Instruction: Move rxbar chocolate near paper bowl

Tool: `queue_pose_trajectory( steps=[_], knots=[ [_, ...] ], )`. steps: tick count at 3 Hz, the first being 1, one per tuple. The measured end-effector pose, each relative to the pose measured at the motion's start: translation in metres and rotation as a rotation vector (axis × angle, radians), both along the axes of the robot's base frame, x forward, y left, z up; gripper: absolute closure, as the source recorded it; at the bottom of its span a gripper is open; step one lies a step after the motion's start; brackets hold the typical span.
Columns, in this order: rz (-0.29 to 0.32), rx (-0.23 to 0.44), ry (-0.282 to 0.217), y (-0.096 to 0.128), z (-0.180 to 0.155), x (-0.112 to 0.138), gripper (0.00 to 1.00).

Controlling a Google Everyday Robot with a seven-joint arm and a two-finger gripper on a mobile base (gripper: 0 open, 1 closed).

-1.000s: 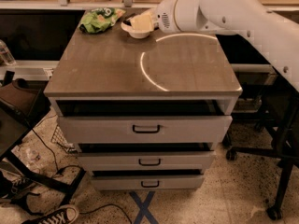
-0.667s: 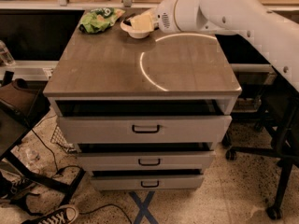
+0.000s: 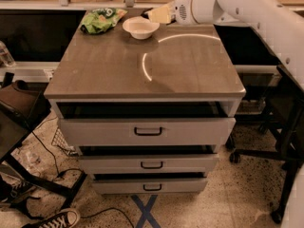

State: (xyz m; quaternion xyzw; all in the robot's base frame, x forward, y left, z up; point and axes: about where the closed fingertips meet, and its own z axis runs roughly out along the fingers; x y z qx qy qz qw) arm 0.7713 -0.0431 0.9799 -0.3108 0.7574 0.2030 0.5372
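The paper bowl (image 3: 140, 27) is small, white and round, and stands at the back of the cabinet top (image 3: 142, 65). My gripper (image 3: 157, 14) sits at the end of the white arm (image 3: 247, 8) that reaches in from the right. It hovers at the back edge, just right of and behind the bowl. A small dark sliver shows at the gripper's left tip. I cannot tell whether it is the rxbar chocolate. No bar lies in plain sight on the top.
A green snack bag (image 3: 100, 20) lies at the back left, beside the bowl. The cabinet has three drawers with dark handles (image 3: 148, 131). A dark chair (image 3: 19, 113) stands on the right, and shoes and cables lie on the floor. A black stand (image 3: 280, 146) is on the left.
The gripper was over the bowl and hid part of it. It has moved back and to the right, so the whole bowl now shows.
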Motion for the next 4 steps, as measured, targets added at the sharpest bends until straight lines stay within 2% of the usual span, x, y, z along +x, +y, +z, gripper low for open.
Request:
queue_pose_trajectory(
  steps=[2,3,4],
  knots=[
    [-0.136,0.079,-0.003,-0.095,0.009,0.051,1.0],
    [-0.198,0.064,0.032,-0.123,-0.009,0.076,1.0],
    [-0.239,0.004,0.068,-0.132,-0.034,0.092,1.0]
  ],
)
